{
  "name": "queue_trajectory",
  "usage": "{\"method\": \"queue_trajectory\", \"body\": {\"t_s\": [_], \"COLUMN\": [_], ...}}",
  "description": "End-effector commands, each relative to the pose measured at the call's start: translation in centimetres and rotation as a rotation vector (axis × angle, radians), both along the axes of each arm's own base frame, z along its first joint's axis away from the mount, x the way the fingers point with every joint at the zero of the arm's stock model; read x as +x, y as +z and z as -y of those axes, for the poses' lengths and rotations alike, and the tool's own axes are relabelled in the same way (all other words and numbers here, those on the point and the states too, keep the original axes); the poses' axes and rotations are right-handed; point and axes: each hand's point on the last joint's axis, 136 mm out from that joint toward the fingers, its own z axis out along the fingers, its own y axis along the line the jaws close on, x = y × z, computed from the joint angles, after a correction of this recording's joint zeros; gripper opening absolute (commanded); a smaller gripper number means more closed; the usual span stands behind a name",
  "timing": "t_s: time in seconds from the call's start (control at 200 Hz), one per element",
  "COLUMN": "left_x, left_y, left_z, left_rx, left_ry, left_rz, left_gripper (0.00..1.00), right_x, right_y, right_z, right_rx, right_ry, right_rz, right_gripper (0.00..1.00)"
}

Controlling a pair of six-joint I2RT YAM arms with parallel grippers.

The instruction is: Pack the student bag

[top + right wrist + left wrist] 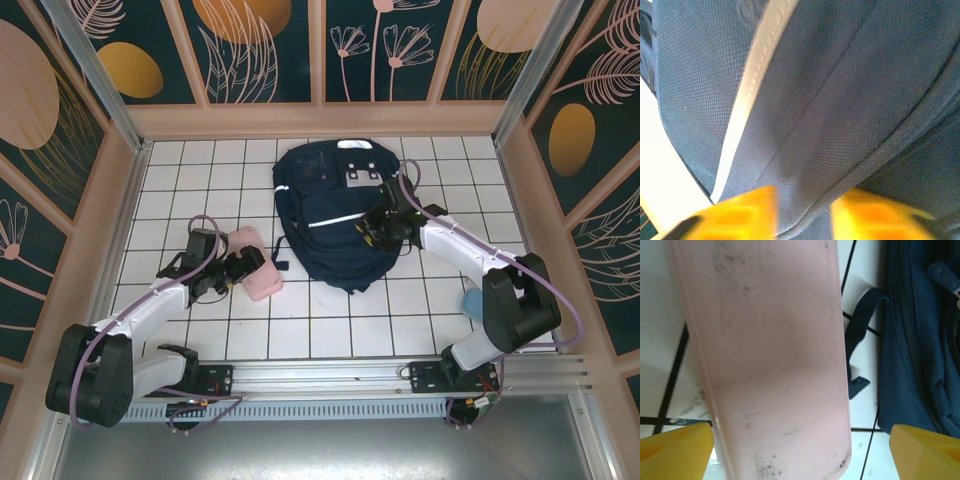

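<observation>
Left gripper (238, 268) (800, 455): open wide. Its yellow fingertips (675, 450) stand one on each side of a pale pink, flat, round-cornered plastic case (262, 280) (775, 340). In the left wrist view there is a gap between each tip and the case, so nothing is held. The case lies flat on the white tiled worktop (350, 320), its surface scuffed with dark specks.

Right gripper (375, 228) (802, 220): down on the right side of the large navy-blue fabric backpack (320, 255) (840, 100), just beside its thin white horizontal stripe (335, 221) (755, 90). In the right wrist view its yellow fingertips (735, 217) are blurred and stand a little apart, with a seam of the weave running down into the gap. It cannot be told whether the fabric is pinched or free.

The backpack lies flat at the far middle of the worktop, its top toward the back wall, with grey-white patches (360, 177) near that end. The pink case sits just to its left, near but apart.

In the left wrist view the backpack's (920, 365) edge shows at the right, with a dark blue strap loop (860, 340) curling out over the tiles toward the case and a blue zipper pull (942, 274) at the upper corner.

A pale blue object (470, 300) sits on the worktop by the right arm, partly hidden, and its kind is unclear.
</observation>
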Motion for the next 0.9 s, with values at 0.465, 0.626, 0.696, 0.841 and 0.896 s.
{"method": "queue_trajectory", "body": {"t_s": [0.465, 0.626, 0.696, 0.841, 0.896], "left_x": [1.0, 0.7, 0.5, 0.3, 0.1], "left_y": [0.9, 0.5, 0.2, -0.2, -0.4], "left_z": [-2.8, -2.9, -3.1, -3.0, -3.0], "left_rx": [0.091, 0.084, 0.079, 0.053, 0.042], "left_ry": [0.163, 0.179, 0.193, 0.212, 0.222], "left_rz": [0.040, 0.027, 0.016, 0.007, 0.001], "left_gripper": [0.98, 0.99, 0.98, 0.92, 0.88], "right_x": [-1.3, -2.1, -2.6, -3.3, -3.1], "right_y": [9.1, 8.3, 7.7, 5.1, 3.4], "right_z": [-4.8, -13.6, -17.2, -22.2, -22.8], "right_rx": [-0.257, -0.195, -0.166, -0.164, -0.164], "right_ry": [0.404, 0.648, 0.745, 0.876, 0.883], "right_rz": [0.509, 0.527, 0.530, 0.492, 0.458], "right_gripper": [0.86, 0.80, 0.77, 0.62, 0.54]}}
